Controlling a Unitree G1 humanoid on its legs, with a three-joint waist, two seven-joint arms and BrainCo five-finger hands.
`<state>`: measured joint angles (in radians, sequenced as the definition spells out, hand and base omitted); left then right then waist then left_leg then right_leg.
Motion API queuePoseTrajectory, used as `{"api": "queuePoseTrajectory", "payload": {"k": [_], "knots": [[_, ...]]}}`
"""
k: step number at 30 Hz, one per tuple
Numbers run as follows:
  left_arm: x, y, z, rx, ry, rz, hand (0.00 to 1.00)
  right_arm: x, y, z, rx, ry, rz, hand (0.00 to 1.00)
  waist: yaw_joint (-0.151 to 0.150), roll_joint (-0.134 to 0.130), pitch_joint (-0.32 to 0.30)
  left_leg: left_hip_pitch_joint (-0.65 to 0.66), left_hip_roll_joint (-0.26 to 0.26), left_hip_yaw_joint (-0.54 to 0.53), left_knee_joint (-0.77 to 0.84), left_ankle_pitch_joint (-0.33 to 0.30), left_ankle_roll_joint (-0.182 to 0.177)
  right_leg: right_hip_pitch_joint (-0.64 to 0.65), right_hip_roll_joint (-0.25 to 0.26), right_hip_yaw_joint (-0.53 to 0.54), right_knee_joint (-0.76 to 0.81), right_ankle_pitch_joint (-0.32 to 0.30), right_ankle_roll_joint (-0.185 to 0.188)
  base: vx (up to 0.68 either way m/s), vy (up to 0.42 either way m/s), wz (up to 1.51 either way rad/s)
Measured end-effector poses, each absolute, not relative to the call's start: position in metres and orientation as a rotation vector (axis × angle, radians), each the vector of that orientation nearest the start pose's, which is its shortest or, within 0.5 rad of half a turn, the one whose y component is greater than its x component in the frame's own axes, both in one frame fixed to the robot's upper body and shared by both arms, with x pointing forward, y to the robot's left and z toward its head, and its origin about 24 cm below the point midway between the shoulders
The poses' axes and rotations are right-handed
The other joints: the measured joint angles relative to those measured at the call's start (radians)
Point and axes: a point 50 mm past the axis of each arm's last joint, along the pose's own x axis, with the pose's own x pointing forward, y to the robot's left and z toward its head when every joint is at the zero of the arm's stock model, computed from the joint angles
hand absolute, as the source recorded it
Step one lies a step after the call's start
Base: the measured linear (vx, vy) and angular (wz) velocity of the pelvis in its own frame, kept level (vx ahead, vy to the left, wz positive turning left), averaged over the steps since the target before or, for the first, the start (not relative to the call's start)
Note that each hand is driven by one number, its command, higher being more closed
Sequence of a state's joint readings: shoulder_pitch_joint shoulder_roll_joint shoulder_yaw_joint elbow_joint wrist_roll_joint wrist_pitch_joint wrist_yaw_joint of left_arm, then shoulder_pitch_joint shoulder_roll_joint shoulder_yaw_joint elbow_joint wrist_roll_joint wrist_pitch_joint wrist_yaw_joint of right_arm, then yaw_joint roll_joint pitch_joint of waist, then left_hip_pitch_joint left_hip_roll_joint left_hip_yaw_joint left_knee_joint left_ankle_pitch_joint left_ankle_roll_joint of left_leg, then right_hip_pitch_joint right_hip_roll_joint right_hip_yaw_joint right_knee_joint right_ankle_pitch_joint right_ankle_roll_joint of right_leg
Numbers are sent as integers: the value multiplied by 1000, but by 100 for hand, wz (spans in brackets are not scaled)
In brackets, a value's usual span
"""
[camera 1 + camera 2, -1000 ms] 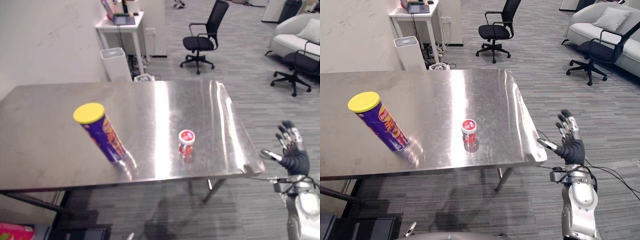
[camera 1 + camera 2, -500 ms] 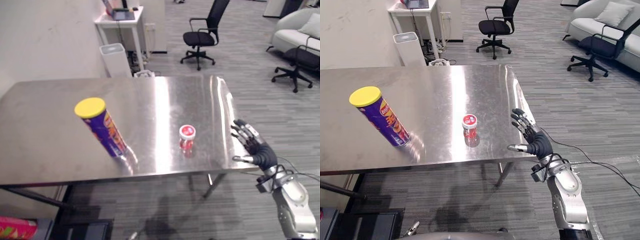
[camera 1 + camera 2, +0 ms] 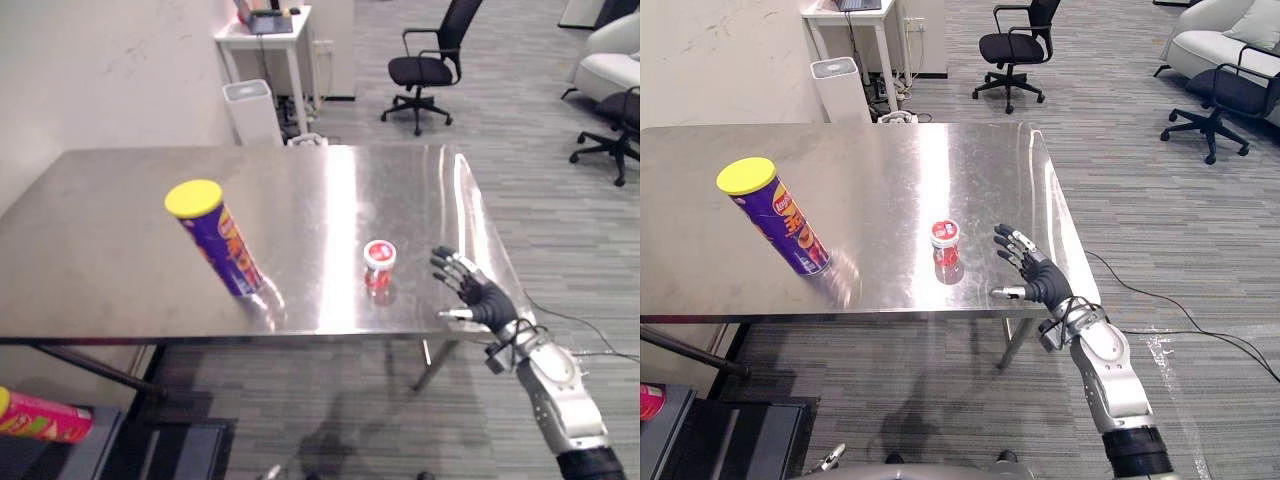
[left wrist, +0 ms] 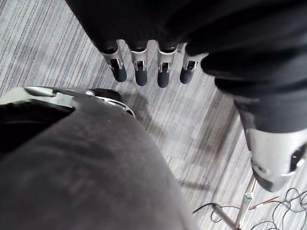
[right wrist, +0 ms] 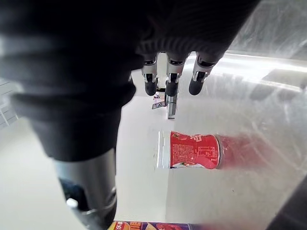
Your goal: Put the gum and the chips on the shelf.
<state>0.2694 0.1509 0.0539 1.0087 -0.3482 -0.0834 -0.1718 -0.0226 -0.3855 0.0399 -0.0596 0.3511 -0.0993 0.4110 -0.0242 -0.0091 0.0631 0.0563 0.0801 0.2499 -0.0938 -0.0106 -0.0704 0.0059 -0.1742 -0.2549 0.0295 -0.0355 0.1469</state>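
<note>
Gum first, right hand open

Chips [image 3: 215, 238] stand at the left of the table [image 3: 100, 270], a purple can with a yellow lid, upright and apart from everything else. The gum [image 3: 379, 262] stands near the front edge, well right of them. Your right hand [image 3: 468, 295] hovers just beside the gum on its right, fingers spread and thumb out, touching nothing. The left hand [image 4: 140, 72] hangs over the carpet with fingers straight, empty.

You are on the approach to the gum, as I judge it. Bring the palm in level, set the thumb on the near side and the fingers on the far side, and close low on the body, not on the white lid. The steel is slick, so a nudge could slide or topple the tub.

Behind the table stand a white bin [image 3: 250, 110], a white desk [image 3: 265, 25], a black chair [image 3: 430, 65] and a sofa [image 3: 1195, 40].
</note>
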Motion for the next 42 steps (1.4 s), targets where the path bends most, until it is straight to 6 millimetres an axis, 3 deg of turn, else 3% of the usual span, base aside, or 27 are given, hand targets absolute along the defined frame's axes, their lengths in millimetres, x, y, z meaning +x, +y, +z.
{"api": "queuePoseTrajectory", "payload": {"k": [19,33,42], "knots": [[35,215,-162,-279,1119,241,0,284,-183,71,-141,-86,453,0,5,-2,2,-2,-4,-32,-8,11,2,21,0,-29,-13,0,-3,-2,-9,4],[40,214,-162,-283,1119,229,0,311,-187,74,-187,-65,406,0,21,6,27,-2,-7,-71,-8,15,0,53,0,-71,-31,1,-4,9,-8,7],[38,212,-163,-289,1135,227,0,323,-175,85,-242,-104,447,0,33,12,43,-2,-8,-82,-9,23,1,59,-2,-85,-31,1,-4,-5,-4,3]]}}
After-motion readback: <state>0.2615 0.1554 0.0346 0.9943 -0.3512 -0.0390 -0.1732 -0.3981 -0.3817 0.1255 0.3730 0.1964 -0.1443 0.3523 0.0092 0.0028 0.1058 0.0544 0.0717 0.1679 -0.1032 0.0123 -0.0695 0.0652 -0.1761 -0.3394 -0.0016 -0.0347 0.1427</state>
